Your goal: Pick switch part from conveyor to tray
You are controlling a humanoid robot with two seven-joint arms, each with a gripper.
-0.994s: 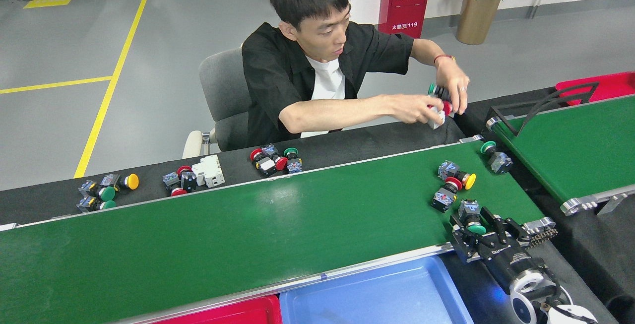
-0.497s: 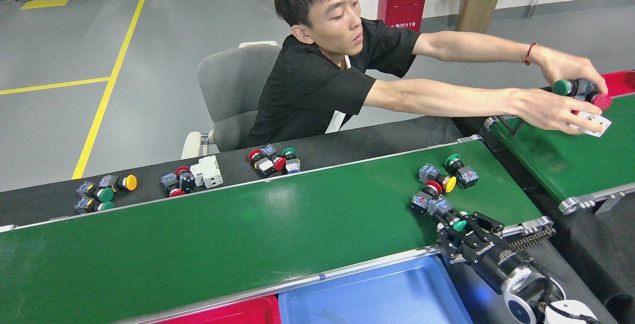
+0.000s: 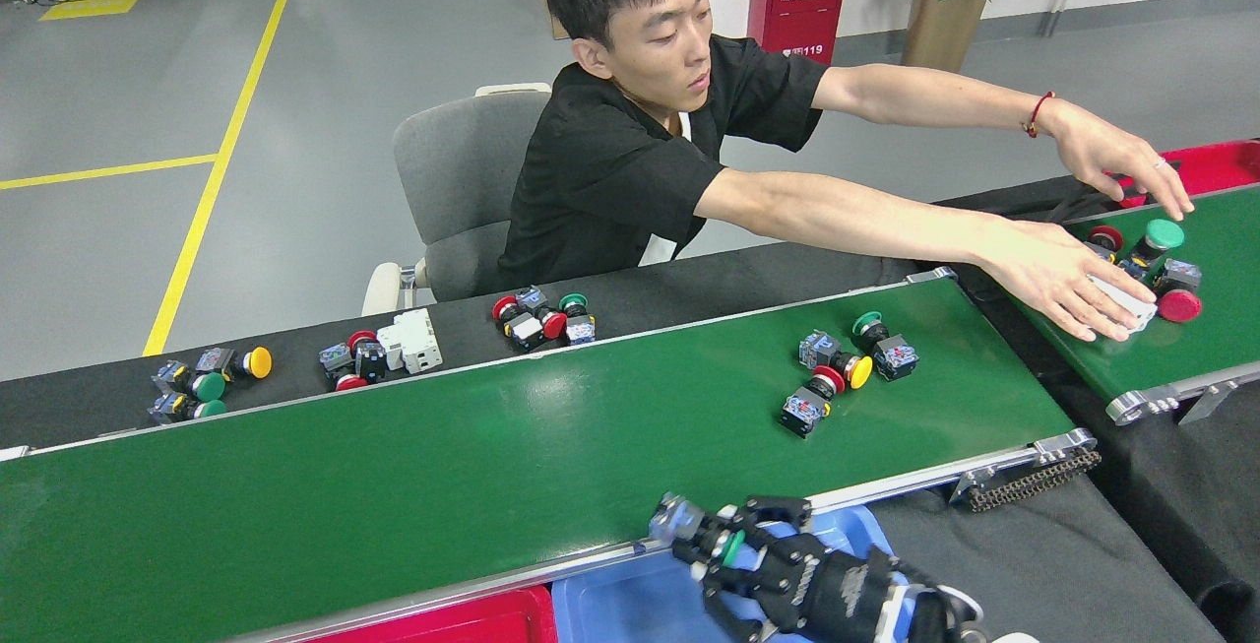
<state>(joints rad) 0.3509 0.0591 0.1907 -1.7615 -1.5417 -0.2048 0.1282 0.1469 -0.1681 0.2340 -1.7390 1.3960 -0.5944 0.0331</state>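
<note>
Reaching leftward over the blue tray [image 3: 640,604], the right hand [image 3: 711,546] grips a switch part [image 3: 689,528].

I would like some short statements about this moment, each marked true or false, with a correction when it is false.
1. The right gripper holds a green-capped switch part over the blue tray. True.
2. Three switch parts lie on the long conveyor. True.
3. The person's hand rests on the long conveyor. False: it rests on a white part on the other green belt to the right.
4. The blue tray is full of parts. False: its visible bottom is bare.
5. The red tray lies to the left of the blue tray. True.
6. The left gripper is over the conveyor. False: it is not in view.
</note>
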